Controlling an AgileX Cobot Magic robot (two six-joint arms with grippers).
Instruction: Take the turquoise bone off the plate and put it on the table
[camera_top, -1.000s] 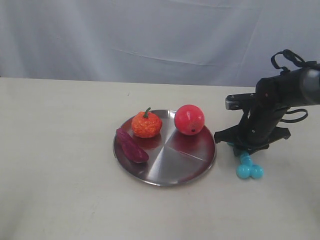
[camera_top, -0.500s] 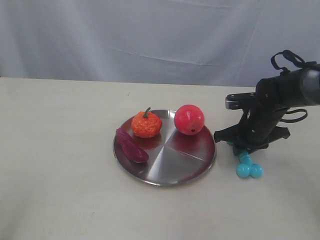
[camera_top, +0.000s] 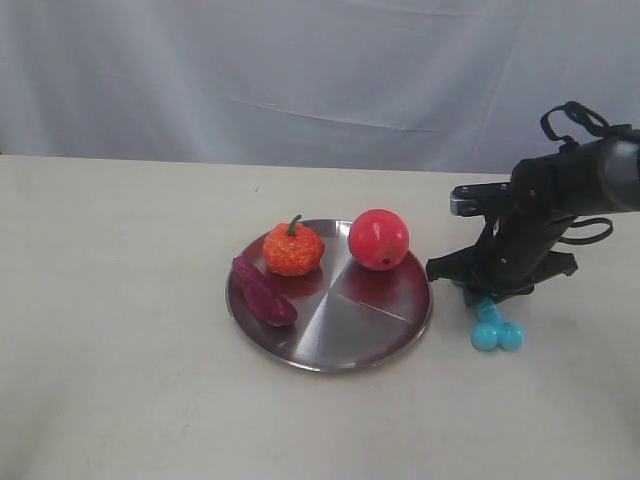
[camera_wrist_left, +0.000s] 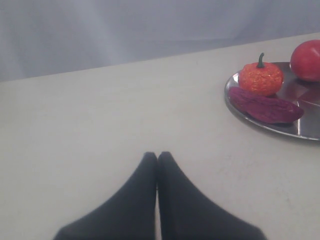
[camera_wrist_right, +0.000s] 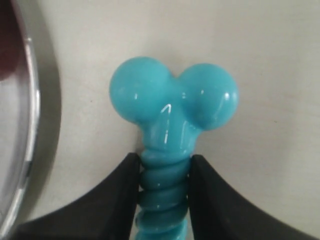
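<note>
The turquoise bone (camera_wrist_right: 172, 110) is at three o'clock of the plate (camera_top: 350, 325), just off its rim, low over the desk (camera_top: 120, 380), ribbed shaft pinched by the right hand (camera_wrist_right: 164, 167); let go while tilted, it could roll against the rim.

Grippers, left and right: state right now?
Left gripper: shut, holding nothing.
Right gripper: shut on the turquoise bone.

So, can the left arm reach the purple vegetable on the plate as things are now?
Probably yes. Only bare table lies between the shut left gripper and the purple vegetable, which lies at the rim of the plate on that side. The jaws would have to open first.
</note>
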